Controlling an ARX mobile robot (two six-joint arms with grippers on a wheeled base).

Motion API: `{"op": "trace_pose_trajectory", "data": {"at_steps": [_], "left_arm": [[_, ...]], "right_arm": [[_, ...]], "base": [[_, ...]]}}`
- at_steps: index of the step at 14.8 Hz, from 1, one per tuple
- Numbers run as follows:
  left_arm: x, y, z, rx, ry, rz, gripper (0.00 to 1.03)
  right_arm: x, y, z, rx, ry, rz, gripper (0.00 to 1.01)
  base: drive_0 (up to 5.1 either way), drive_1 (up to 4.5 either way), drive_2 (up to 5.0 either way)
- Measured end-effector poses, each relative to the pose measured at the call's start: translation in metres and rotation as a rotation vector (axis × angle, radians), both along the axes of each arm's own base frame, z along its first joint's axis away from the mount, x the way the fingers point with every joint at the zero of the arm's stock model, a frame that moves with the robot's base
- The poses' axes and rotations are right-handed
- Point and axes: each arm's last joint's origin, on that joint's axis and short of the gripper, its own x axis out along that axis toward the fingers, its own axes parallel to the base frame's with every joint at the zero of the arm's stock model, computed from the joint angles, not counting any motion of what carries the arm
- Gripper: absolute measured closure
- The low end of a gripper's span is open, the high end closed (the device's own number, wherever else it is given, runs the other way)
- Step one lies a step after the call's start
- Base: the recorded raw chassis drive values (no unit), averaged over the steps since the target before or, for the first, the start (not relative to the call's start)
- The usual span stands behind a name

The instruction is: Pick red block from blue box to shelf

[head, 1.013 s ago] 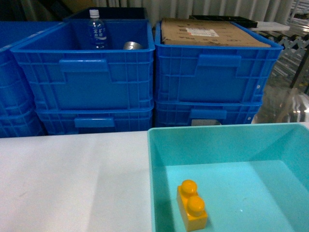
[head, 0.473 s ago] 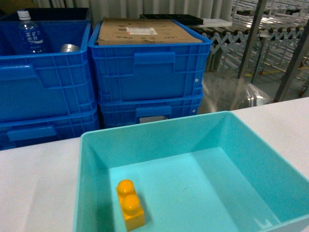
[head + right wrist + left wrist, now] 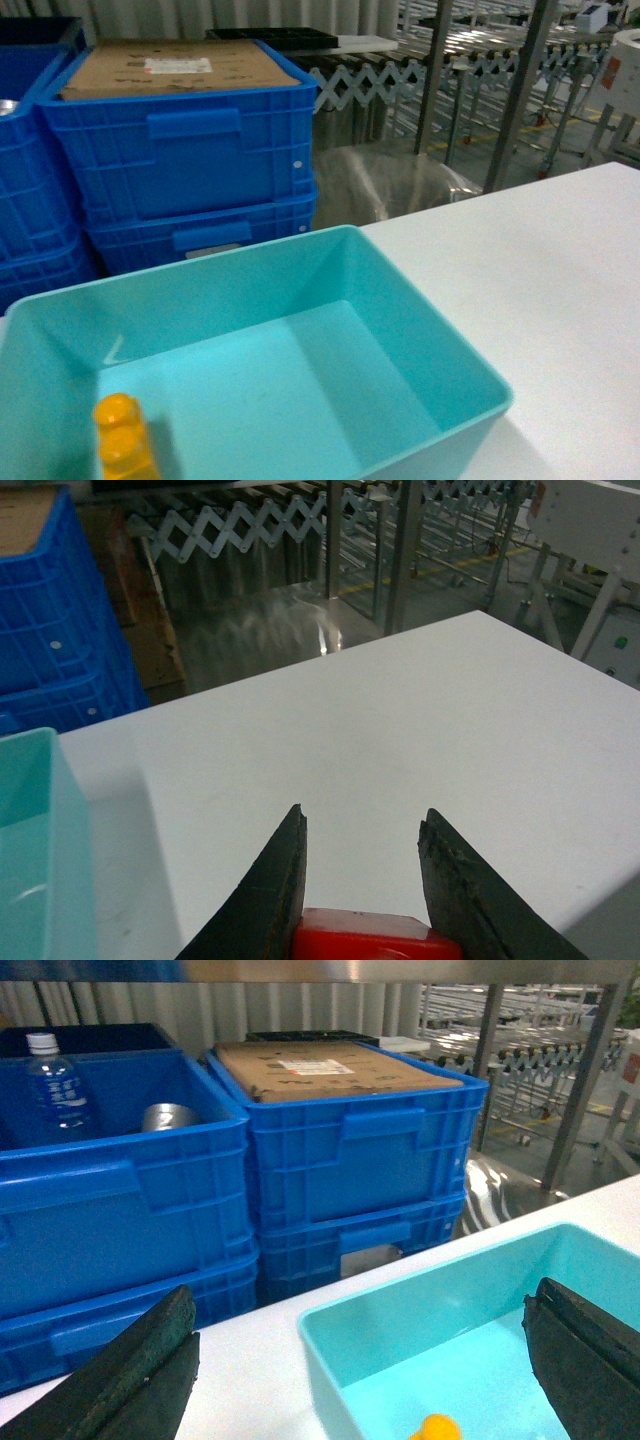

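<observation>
At the bottom edge of the right wrist view, the right gripper [image 3: 362, 880] is clamped on the red block [image 3: 375, 936], held over the bare white table [image 3: 400, 720]. The left gripper [image 3: 365, 1360] hangs spread wide above the blue box [image 3: 440, 345], where only a yellow brick [image 3: 122, 440] lies. The block could slip, since only its top shows between the jaws. Open table fills the right; metal shelf posts [image 3: 522, 90] stand beyond the far edge.
</observation>
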Motion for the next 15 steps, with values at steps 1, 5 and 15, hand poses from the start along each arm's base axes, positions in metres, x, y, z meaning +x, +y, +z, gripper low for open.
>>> {"op": "trace_pose_trajectory", "data": {"at_steps": [1, 5, 15], "left_arm": [[0.0, 0.0, 0.0, 0.0, 0.0, 0.0, 0.05], [0.0, -0.0001, 0.0001, 0.0, -0.001, -0.002, 0.05], [0.0, -0.0001, -0.0001, 0.0, 0.001, -0.003, 0.05]], "right_arm": [[0.0002, 0.0, -0.0005, 0.0, 0.004, 0.0, 0.74], [0.0002, 0.0001, -0.0001, 0.0, 0.0, 0.001, 0.74], [0.0003, 0.0, -0.0008, 0.0, 0.006, 0.0, 0.74]], "base": [[1.8, -1.93, -5.4], [1.9, -1.52, -5.5], [1.8, -1.19, -5.5]]}}
